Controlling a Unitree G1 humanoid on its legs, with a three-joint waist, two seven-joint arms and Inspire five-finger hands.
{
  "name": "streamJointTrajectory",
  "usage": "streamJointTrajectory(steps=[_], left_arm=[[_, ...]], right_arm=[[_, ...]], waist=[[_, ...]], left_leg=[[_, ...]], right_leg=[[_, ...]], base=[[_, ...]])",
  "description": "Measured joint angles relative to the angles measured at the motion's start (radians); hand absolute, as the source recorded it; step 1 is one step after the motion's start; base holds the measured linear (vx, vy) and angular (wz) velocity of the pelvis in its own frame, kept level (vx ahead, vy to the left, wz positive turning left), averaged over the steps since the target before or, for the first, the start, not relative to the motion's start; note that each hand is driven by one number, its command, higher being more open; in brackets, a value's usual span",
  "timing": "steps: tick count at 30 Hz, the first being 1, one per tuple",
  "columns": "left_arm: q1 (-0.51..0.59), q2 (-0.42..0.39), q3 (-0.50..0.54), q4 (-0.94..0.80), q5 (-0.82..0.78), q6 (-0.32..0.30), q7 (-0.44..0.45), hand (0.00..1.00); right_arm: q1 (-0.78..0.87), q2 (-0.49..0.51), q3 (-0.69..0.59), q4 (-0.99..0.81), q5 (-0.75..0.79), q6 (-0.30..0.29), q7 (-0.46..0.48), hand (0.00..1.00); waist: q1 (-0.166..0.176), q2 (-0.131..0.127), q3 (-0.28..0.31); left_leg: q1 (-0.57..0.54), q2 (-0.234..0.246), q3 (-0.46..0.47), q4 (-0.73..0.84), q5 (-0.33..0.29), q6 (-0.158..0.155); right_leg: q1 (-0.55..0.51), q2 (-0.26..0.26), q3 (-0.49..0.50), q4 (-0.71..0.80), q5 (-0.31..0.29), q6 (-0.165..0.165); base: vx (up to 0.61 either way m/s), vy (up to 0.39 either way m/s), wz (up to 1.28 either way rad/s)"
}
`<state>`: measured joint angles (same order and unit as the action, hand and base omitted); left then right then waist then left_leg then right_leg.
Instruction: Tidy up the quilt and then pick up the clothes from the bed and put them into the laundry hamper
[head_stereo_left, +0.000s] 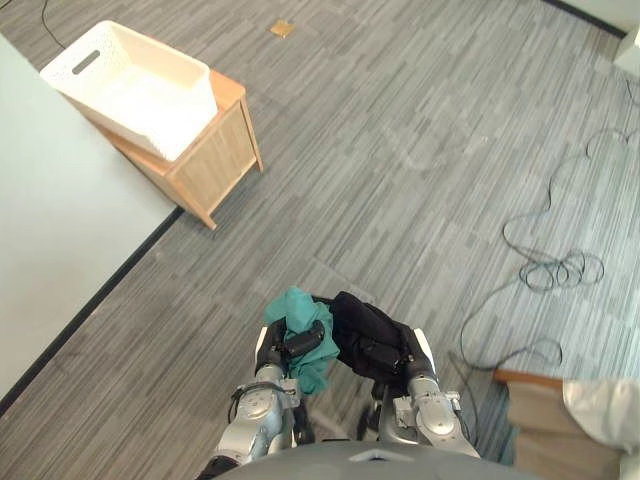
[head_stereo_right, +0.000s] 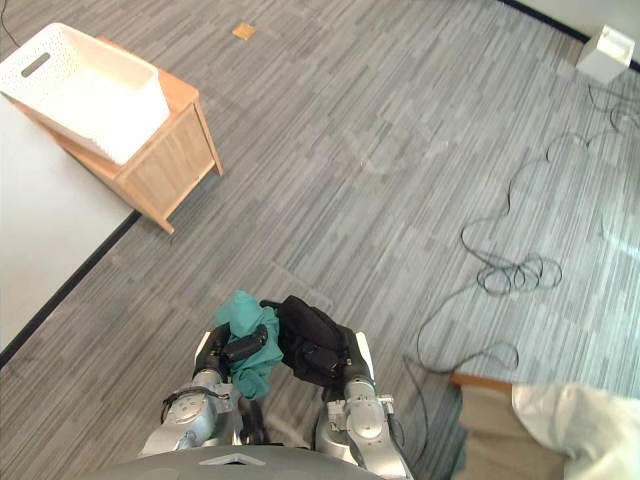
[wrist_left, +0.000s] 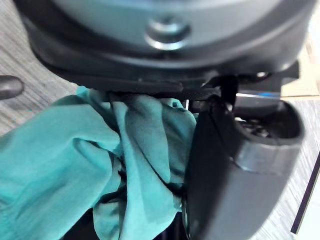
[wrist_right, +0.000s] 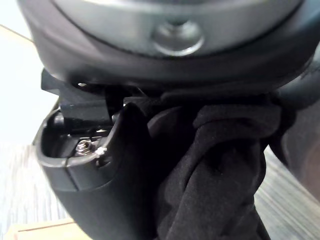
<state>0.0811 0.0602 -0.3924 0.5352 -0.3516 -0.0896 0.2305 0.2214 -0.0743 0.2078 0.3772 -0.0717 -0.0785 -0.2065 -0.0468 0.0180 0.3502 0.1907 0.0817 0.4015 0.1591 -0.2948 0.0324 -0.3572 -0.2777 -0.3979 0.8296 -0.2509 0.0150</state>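
Observation:
A teal garment (head_stereo_left: 305, 335) hangs bunched in my left hand (head_stereo_left: 278, 347), whose thumb (wrist_left: 235, 180) and fingers are curled round the cloth (wrist_left: 75, 165). Beside it a black garment (head_stereo_left: 368, 335) is held up by my right hand (head_stereo_left: 412, 352), with the thumb (wrist_right: 110, 185) pressed against the dark cloth (wrist_right: 220, 165). Both hands are close to my body, low over the floor. The white laundry hamper (head_stereo_left: 135, 85) stands far ahead at the left on a small wooden table (head_stereo_left: 215, 150), open and with nothing seen inside.
A pale wall (head_stereo_left: 60, 220) runs along the left. The bed's corner with the white quilt on it (head_stereo_right: 560, 425) sits at the lower right. A small white box (head_stereo_right: 606, 52) stands at the far right. Grey striped floor (head_stereo_left: 400, 160) lies between me and the hamper.

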Motion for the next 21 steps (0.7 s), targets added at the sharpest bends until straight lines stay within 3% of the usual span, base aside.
streamJointTrajectory(steps=[1, 2, 3, 4, 5, 6, 7, 8, 9, 10, 11, 12, 14, 15, 16, 17, 19, 21], left_arm=[[-0.033, -0.006, -0.016, 0.027, 0.000, 0.001, -0.002, 0.00], [-0.043, -0.007, -0.021, 0.038, 0.001, 0.001, -0.007, 0.00], [-0.041, -0.006, -0.021, 0.044, 0.001, 0.001, -0.008, 0.00], [-0.036, -0.008, -0.020, 0.055, 0.001, 0.002, -0.008, 0.00], [-0.042, -0.028, -0.017, 0.096, 0.004, 0.004, -0.013, 0.00], [-0.062, -0.040, -0.017, 0.096, 0.005, 0.011, -0.012, 0.00], [-0.095, -0.054, -0.020, 0.103, 0.006, 0.013, -0.016, 0.00], [-0.113, -0.070, -0.020, 0.105, 0.006, 0.008, -0.017, 0.00], [-0.087, -0.072, -0.015, 0.102, 0.004, 0.000, -0.018, 0.00], [-0.061, -0.079, -0.022, 0.093, 0.000, -0.017, -0.025, 0.00], [-0.049, -0.088, -0.024, 0.080, -0.009, -0.025, -0.028, 0.00], [-0.054, -0.090, -0.022, 0.081, -0.022, -0.034, -0.030, 0.00], [-0.059, -0.084, -0.023, 0.080, -0.043, -0.037, -0.031, 0.00], [-0.058, -0.080, -0.023, 0.079, -0.043, -0.037, -0.031, 0.00], [-0.058, -0.077, -0.022, 0.079, -0.043, -0.036, -0.032, 0.00], [-0.049, -0.067, -0.022, 0.065, -0.043, -0.028, -0.043, 0.00], [0.033, -0.052, -0.001, -0.044, -0.042, -0.015, -0.091, 0.00], [0.143, -0.048, 0.005, -0.138, -0.071, -0.029, -0.137, 0.00]], right_arm=[[-0.023, -0.005, -0.005, -0.003, 0.000, 0.001, 0.000, 0.00], [-0.036, -0.009, 0.000, -0.004, 0.000, -0.001, 0.000, 0.00], [-0.037, -0.008, 0.002, -0.004, 0.001, -0.003, 0.001, 0.00], [-0.034, -0.006, 0.010, -0.007, 0.001, -0.006, 0.001, 0.00], [-0.057, -0.022, 0.011, -0.002, 0.000, 0.001, 0.001, 0.00], [-0.092, -0.025, 0.004, 0.012, 0.001, 0.009, 0.000, 0.00], [-0.107, -0.029, -0.026, 0.023, 0.000, 0.018, -0.006, 0.00], [-0.106, -0.031, -0.043, 0.011, 0.000, 0.030, -0.012, 0.00], [-0.106, -0.039, -0.034, 0.015, -0.001, 0.018, -0.010, 0.00], [-0.082, -0.054, -0.012, 0.014, -0.002, 0.004, -0.009, 0.00], [-0.082, -0.069, -0.009, 0.023, -0.004, 0.005, -0.007, 0.00], [-0.084, -0.065, -0.010, 0.048, -0.005, 0.007, -0.008, 0.00], [-0.085, -0.045, -0.016, 0.086, -0.025, 0.028, -0.020, 0.00], [-0.088, -0.038, -0.019, 0.096, -0.032, 0.046, -0.026, 0.00], [-0.091, -0.052, -0.035, 0.101, -0.033, 0.049, -0.028, 0.00], [-0.126, -0.097, -0.048, 0.140, -0.034, 0.059, 0.002, 0.00], [-0.185, -0.167, -0.107, 0.167, 0.050, 0.085, 0.054, 0.00], [-0.210, -0.206, -0.196, 0.151, 0.065, 0.087, -0.025, 0.00]], waist=[[-0.012, 0.024, 0.005], [-0.012, 0.041, 0.009], [-0.013, 0.044, 0.005], [-0.017, 0.027, -0.006], [-0.009, 0.101, -0.020], [-0.004, 0.126, -0.019], [-0.003, 0.129, -0.008], [-0.039, 0.089, 0.018], [-0.040, 0.107, 0.005], [-0.050, 0.126, -0.007], [-0.037, 0.162, -0.012], [-0.019, 0.172, -0.008], [-0.003, 0.140, 0.014], [0.005, 0.115, 0.030], [0.016, 0.100, 0.036], [0.045, 0.086, 0.034], [0.062, 0.080, 0.039], [0.077, 0.073, 0.030]], left_leg=[[0.030, 0.038, -0.004, -0.004, -0.013, -0.072], [0.079, 0.076, 0.000, -0.006, -0.042, -0.135], [0.106, 0.089, 0.001, -0.006, -0.057, -0.167], [0.165, 0.095, -0.002, -0.006, -0.078, -0.218], [0.201, 0.150, -0.003, -0.001, -0.072, -0.260], [0.192, 0.175, 0.005, 0.013, -0.025, -0.289], [0.184, 0.151, -0.029, 0.053, 0.116, -0.265], [0.181, 0.125, -0.080, 0.137, 0.298, -0.179], [0.171, 0.137, -0.102, 0.204, 0.378, -0.146], [0.099, 0.212, -0.111, 0.452, 0.441, -0.101], [0.011, 0.281, -0.122, 0.691, 0.382, -0.083], [-0.109, 0.319, -0.146, 0.923, 0.300, -0.080], [-0.230, 0.288, -0.159, 1.028, 0.203, -0.088], [-0.302, 0.243, -0.153, 1.004, 0.156, -0.098], [-0.336, 0.228, -0.144, 0.977, 0.139, -0.103], [-0.400, 0.185, -0.097, 0.861, 0.102, -0.109], [-0.469, 0.143, 0.001, 0.662, 0.084, -0.086], [-0.500, 0.079, 0.223, 0.373, 0.111, -0.035]], right_leg=[[-0.050, 0.047, -0.034, -0.206, 0.027, 0.010], [-0.086, 0.102, -0.048, -0.428, 0.119, -0.009], [-0.095, 0.126, -0.052, -0.538, 0.180, -0.023], [-0.101, 0.154, -0.036, -0.679, 0.347, -0.078], [-0.096, 0.206, -0.015, -0.655, 0.497, -0.111], [-0.117, 0.216, -0.007, -0.606, 0.473, -0.137], [-0.149, 0.163, 0.017, -0.443, 0.363, -0.118], [-0.154, 0.075, -0.006, -0.251, 0.241, -0.117], [-0.117, 0.078, -0.005, -0.263, 0.218, -0.077], [0.006, 0.123, -0.030, -0.354, 0.151, -0.077], [0.072, 0.181, -0.033, -0.407, 0.135, -0.081], [0.154, 0.228, -0.029, -0.455, 0.111, -0.090], [0.285, 0.254, -0.010, -0.537, 0.085, -0.097], [0.364, 0.261, 0.001, -0.595, 0.077, -0.089], [0.391, 0.262, 0.004, -0.621, 0.074, -0.086], [0.444, 0.261, 0.022, -0.670, 0.075, -0.068], [0.519, 0.262, 0.016, -0.727, 0.058, -0.033], [0.642, 0.263, -0.038, -0.803, 0.017, 0.035]], base=[[0.61, -0.323, 0.59], [0.78, -0.435, 0.46], [0.85, -0.487, 0.34], [0.92, -0.512, 0.29], [0.79, -0.417, 0.05], [0.78, -0.398, -0.04], [0.71, -0.432, 0.31], [0.65, -0.506, 0.56], [0.53, -0.592, 0.63], [0.51, -0.523, -0.02], [0.64, -0.494, -0.30], [0.59, -0.303, -0.52], [0.57, -0.245, -0.38], [0.54, -0.211, -0.30], [0.53, -0.183, -0.36], [0.54, -0.161, -0.35], [0.59, -0.135, -0.09], [0.68, -0.114, 0.46]])
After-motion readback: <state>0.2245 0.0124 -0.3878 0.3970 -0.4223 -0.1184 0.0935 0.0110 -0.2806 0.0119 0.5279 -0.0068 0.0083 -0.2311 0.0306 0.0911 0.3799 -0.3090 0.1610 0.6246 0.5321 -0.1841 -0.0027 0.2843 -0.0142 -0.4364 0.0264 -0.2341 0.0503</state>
